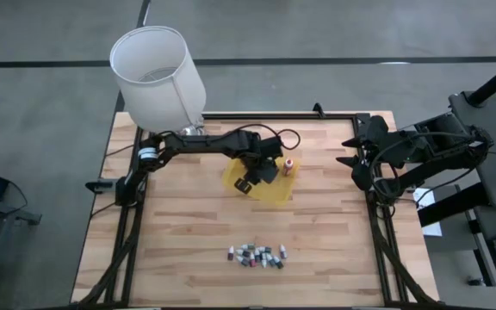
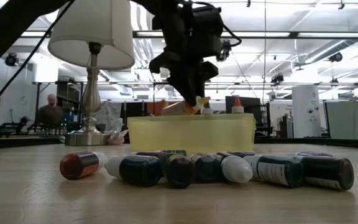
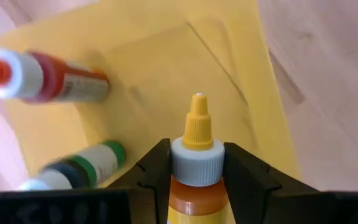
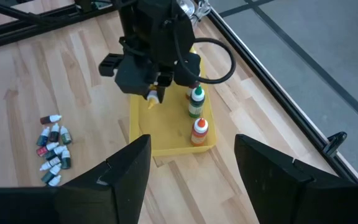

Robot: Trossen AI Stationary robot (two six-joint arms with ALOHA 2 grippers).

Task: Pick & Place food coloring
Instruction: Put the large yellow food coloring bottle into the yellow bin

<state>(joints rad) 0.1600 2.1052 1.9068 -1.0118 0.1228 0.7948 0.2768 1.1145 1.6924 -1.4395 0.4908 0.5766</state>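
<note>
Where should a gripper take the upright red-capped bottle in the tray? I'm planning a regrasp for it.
Probably across the red-capped bottle's body just under the white collar, coming from above. It stands upright in the yellow tray beside the green-capped bottle, so approach on its free side. The left gripper is shut on the yellow-capped bottle.

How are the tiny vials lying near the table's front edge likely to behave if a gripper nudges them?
The tiny vials lie on their sides, round-bodied, so they would probably roll. Being small, they likely weigh little and scatter. They sit packed together, so one push may move several.
</note>
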